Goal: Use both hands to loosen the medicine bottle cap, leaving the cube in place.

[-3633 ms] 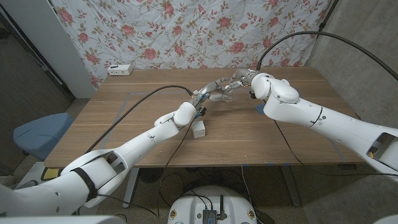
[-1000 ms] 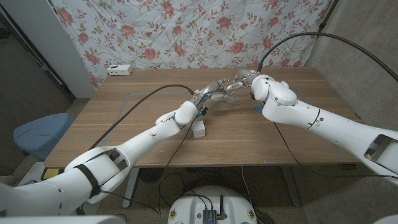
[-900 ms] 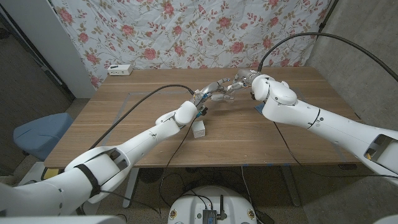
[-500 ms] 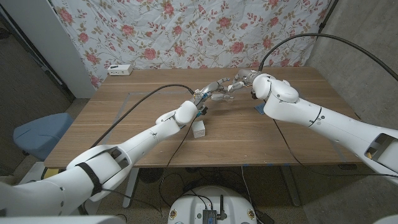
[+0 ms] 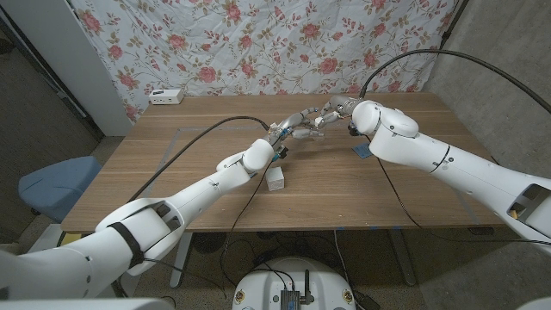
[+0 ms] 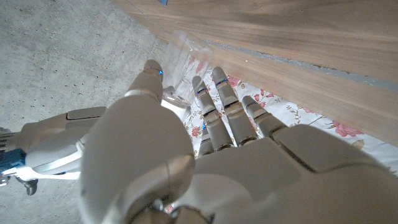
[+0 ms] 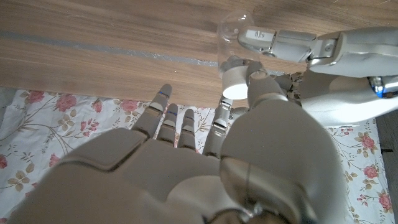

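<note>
Head: left hand [image 5: 291, 129] and right hand [image 5: 331, 109] meet at the bottle [image 5: 310, 126], far centre of the table [image 5: 172, 172]; cube [image 5: 275, 179] nearer, untouched.
Left wrist: fingers [image 6: 211, 106] grasp the clear bottle [image 6: 183, 62].
Right wrist: thumb and a finger pinch the cap [image 7: 235, 79]; cap on, looseness can't be judged.
Change: right elbow slightly raised; hands much the same.

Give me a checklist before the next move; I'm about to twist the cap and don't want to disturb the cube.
1. Left hand grips the clear plastic medicine bottle: ok.
2. Right hand has thumb and fingers on the white round cap: ok.
3. Cap already loose: cannot tell.
4. Small white cube sits on the wooden table, apart from both hands: ok.
5. Left forearm clear of the cube: cannot tell; it passes close by.
</note>
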`<state>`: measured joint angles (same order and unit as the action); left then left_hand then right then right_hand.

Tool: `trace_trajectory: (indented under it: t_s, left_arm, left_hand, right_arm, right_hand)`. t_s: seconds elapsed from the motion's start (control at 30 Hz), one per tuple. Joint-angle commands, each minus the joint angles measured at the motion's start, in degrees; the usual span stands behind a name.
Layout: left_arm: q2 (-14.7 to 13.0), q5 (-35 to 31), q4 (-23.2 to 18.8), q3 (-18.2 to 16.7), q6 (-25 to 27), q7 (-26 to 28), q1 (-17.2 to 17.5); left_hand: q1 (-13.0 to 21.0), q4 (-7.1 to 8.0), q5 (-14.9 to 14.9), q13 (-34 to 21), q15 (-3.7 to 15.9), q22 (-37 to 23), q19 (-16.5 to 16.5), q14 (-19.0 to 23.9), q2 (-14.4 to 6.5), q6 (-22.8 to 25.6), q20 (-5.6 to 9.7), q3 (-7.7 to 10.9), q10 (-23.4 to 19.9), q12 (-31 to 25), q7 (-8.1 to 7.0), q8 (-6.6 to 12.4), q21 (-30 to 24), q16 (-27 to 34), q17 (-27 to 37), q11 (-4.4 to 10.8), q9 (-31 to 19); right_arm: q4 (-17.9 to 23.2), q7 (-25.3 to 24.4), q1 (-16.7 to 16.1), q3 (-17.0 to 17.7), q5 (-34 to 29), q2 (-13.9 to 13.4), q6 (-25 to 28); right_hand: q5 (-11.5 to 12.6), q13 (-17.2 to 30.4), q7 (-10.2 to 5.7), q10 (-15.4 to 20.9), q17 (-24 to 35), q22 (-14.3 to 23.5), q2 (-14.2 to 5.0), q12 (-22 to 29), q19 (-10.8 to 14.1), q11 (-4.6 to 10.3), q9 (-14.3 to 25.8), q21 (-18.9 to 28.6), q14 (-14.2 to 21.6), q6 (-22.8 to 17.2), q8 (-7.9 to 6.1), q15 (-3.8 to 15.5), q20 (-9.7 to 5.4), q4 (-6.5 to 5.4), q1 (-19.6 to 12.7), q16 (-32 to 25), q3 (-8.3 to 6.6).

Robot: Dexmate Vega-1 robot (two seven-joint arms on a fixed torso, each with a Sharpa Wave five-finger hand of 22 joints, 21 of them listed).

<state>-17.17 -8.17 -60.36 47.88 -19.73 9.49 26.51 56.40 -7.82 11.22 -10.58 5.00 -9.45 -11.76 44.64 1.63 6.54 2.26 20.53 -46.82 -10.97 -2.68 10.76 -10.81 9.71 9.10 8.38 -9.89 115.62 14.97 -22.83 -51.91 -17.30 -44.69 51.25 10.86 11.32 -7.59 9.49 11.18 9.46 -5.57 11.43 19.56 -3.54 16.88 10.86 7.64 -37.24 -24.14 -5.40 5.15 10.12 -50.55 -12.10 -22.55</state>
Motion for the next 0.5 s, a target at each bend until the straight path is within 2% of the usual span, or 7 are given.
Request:
trace_trajectory:
  t_s: [0.03,0.5]
  left_arm:
    - [0.2,0.1,0.5,0.2,-0.1,0.0,-0.3]
    - [0.6,0.2,1.2,0.4,-0.2,-0.1,-0.6]
  left_hand:
    - [-0.3,-0.06,-0.1,-0.1,6.03,-0.1,-0.2,0.0,-0.1,0.1,7.70,0.34,-0.5,-0.3,-0.21,-0.14,0.2,0.1,0.0,-0.22,-0.1]
    - [-0.4,0.00,-0.1,-0.2,6.04,-0.1,-0.2,0.1,-0.3,0.1,7.63,0.49,-0.6,-0.3,-0.47,-0.15,0.2,0.1,0.0,-0.26,-0.1]
  right_arm:
    - [-0.8,0.1,-0.4,1.8,3.5,-0.5,-2.3]
    - [-0.7,-0.2,-1.4,3.8,7.6,-1.4,-3.4]
  right_hand:
    - [0.6,0.3,-0.70,-0.1,0.1,0.2,-0.66,-0.2,0.0,0.77,0.0,0.0,0.1,0.2,0.20,0.43,-0.33,-0.12,-1.0,0.1,-0.78]
    - [1.0,0.3,-1.82,-0.8,0.2,0.2,-2.38,-0.4,-0.5,1.25,-0.4,-0.1,-0.3,1.7,1.23,0.66,-0.92,-0.29,-2.2,0.2,-1.75]
